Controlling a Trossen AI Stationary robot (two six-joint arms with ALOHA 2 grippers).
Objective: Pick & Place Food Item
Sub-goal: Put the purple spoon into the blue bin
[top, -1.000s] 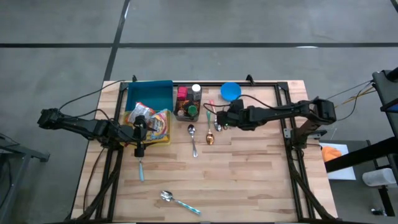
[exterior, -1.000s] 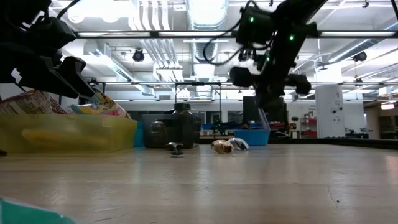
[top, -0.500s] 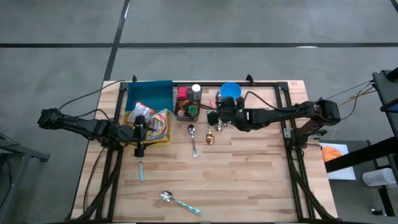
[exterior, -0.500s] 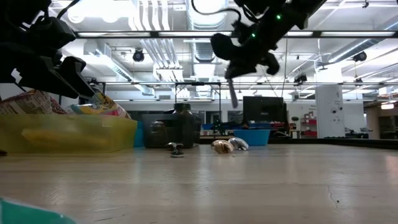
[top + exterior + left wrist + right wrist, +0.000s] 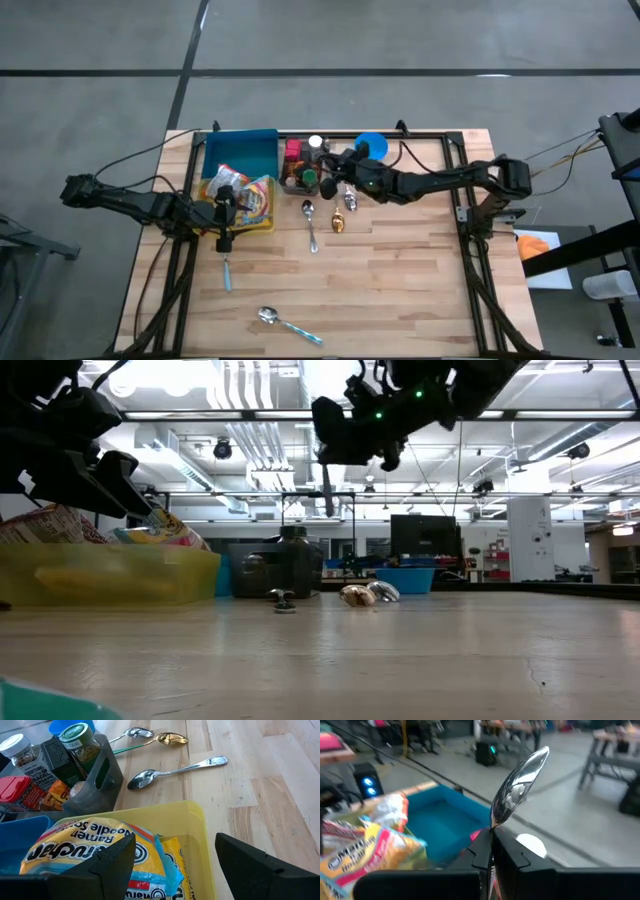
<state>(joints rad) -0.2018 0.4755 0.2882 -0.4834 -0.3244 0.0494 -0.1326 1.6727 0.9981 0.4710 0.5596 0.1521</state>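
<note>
Holding a spoon (image 5: 520, 782) clamped tight, right gripper (image 5: 330, 180) sits above the dark caddy (image 5: 298, 176). Left gripper (image 5: 170, 865) spread wide, empty, over the yellow bin (image 5: 192, 820) of ramen packs (image 5: 82, 847).

I see a pale, matt, planked wooden table (image 5: 400, 280), a translucent glossy yellow plastic bin (image 5: 192, 827), crinkly shiny ramen packets (image 5: 85, 851), and a mirror-polished silver metal spoon (image 5: 520, 782) in matt black fingers.

Ramen packs (image 5: 248, 198) sit in the bin (image 5: 262, 228) on the bench's (image 5: 400, 280) left, w/ a tray (image 5: 240, 152) behind it. Caddy of jars (image 5: 301, 166) just right of that, bowl (image 5: 372, 146) further right. Three spoons (image 5: 311, 226) mid-bench, another spoon (image 5: 287, 322) at front.
</note>
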